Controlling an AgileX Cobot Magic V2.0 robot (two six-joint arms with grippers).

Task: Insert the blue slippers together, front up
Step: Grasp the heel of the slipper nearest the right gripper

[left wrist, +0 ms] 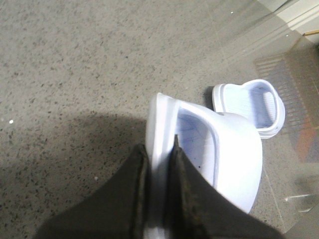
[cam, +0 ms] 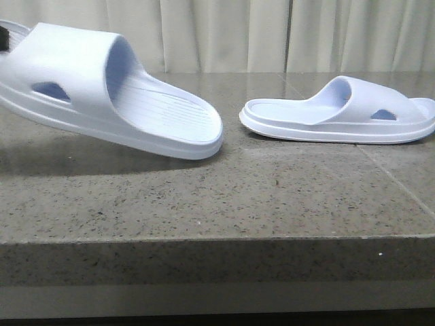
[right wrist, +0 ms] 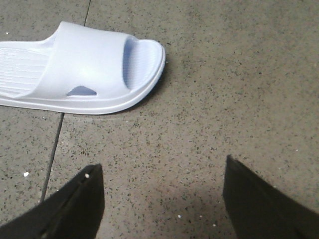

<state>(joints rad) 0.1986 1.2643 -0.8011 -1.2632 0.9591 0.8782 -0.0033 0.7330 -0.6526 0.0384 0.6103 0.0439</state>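
Observation:
One pale blue slipper (cam: 115,92) hangs tilted above the stone table at the left, its heel end lowest. My left gripper (left wrist: 158,149) is shut on this slipper's (left wrist: 219,159) side edge at the toe end; only a dark bit of it (cam: 7,35) shows in the front view. The second blue slipper (cam: 346,114) lies flat on the table at the right, sole down. It also shows in the left wrist view (left wrist: 251,102) and the right wrist view (right wrist: 84,72). My right gripper (right wrist: 162,172) is open and empty over bare table, apart from that slipper.
The speckled stone table (cam: 217,197) has a front edge near the camera and tile seams (right wrist: 52,149). Pale curtains (cam: 272,34) hang behind it. A table edge with a floor strip (left wrist: 294,20) shows in the left wrist view.

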